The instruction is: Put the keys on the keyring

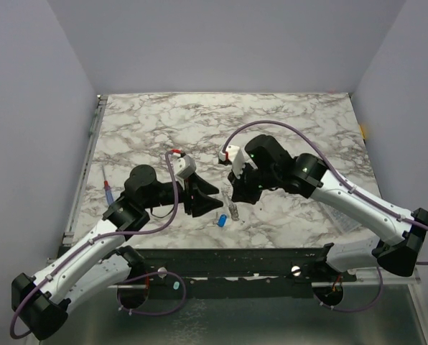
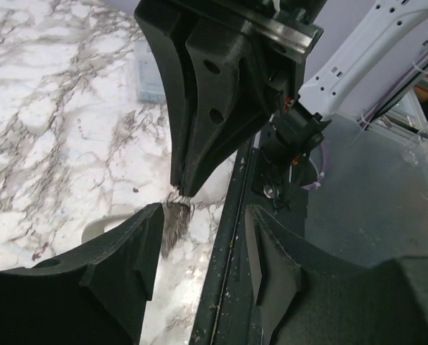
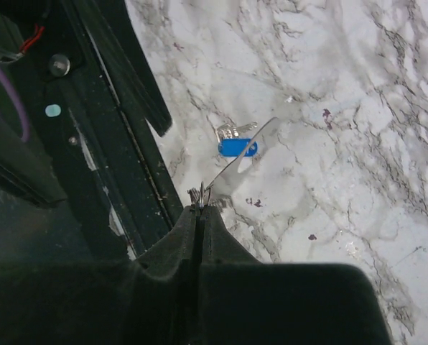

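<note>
The right gripper (image 3: 199, 210) is pinched tight on the keyring (image 3: 201, 192), a small wire loop at its fingertips, well above the table (image 1: 286, 122). A silvery key (image 2: 173, 228) hangs from that loop, its long axis pointing down toward the marble. The left gripper (image 2: 203, 241) faces it from the left, its fingers apart with nothing between them, and the hanging key sits just off the tip of one finger. The blue-headed key (image 3: 237, 147) lies flat on the marble below, with silvery metal beside its head, near the black rail (image 1: 235, 259) along the table's near edge. Bare marble stretches beyond both grippers to the far edge. A screwdriver (image 1: 108, 188) lies well apart by the left edge.
</note>
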You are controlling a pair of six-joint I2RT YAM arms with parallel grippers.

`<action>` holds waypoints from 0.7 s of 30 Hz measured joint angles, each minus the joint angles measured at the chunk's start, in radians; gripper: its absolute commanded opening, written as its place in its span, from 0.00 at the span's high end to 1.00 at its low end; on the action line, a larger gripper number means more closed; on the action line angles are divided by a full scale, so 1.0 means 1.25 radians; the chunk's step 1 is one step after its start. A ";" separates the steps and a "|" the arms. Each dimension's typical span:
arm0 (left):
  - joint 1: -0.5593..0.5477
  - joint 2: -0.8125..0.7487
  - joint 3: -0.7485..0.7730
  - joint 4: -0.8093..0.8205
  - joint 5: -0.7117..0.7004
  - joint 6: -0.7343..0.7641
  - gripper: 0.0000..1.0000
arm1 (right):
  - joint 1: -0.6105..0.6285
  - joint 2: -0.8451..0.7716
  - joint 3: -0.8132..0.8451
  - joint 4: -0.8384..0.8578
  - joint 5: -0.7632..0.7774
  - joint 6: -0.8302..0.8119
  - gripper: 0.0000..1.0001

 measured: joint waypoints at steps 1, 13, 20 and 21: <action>-0.012 0.005 0.000 0.013 -0.004 -0.006 0.46 | 0.000 -0.002 0.004 -0.002 -0.013 -0.004 0.99; -0.136 0.029 -0.012 0.141 -0.117 -0.050 0.50 | 0.000 -0.008 0.051 -0.035 -0.134 -0.040 0.99; -0.172 0.056 -0.015 0.144 -0.143 -0.048 0.53 | 0.000 -0.011 0.063 -0.042 -0.168 -0.048 0.99; -0.175 0.056 -0.015 0.145 -0.145 -0.047 0.54 | 0.000 -0.013 0.063 -0.042 -0.170 -0.050 0.99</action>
